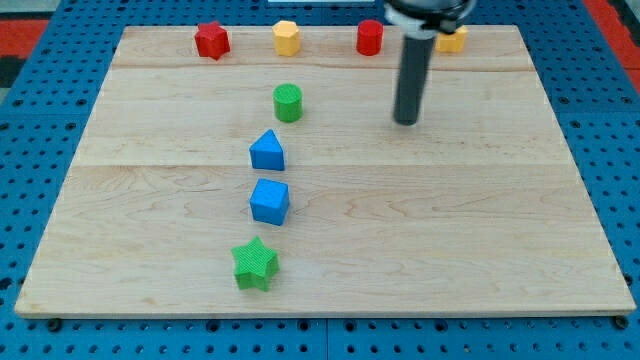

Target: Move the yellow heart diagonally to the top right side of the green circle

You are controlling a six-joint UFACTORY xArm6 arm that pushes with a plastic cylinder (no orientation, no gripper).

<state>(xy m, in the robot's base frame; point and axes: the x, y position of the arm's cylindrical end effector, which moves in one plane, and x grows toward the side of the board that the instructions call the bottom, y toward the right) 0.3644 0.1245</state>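
Observation:
The green circle [287, 102] stands in the upper middle of the wooden board [480, 230]. A yellow block [453, 40], partly hidden behind the rod so its shape is unclear, sits at the view's top edge, right of centre. A yellow hexagon [286, 38] sits at the top edge, straight above the green circle. My tip [405, 121] rests on the board to the right of the green circle and below and left of the partly hidden yellow block, touching no block.
A red star [211, 40] and a red block [369, 37] sit along the top edge. Below the green circle stand a blue triangle [267, 150], a blue cube [269, 200] and a green star [255, 264] in a column.

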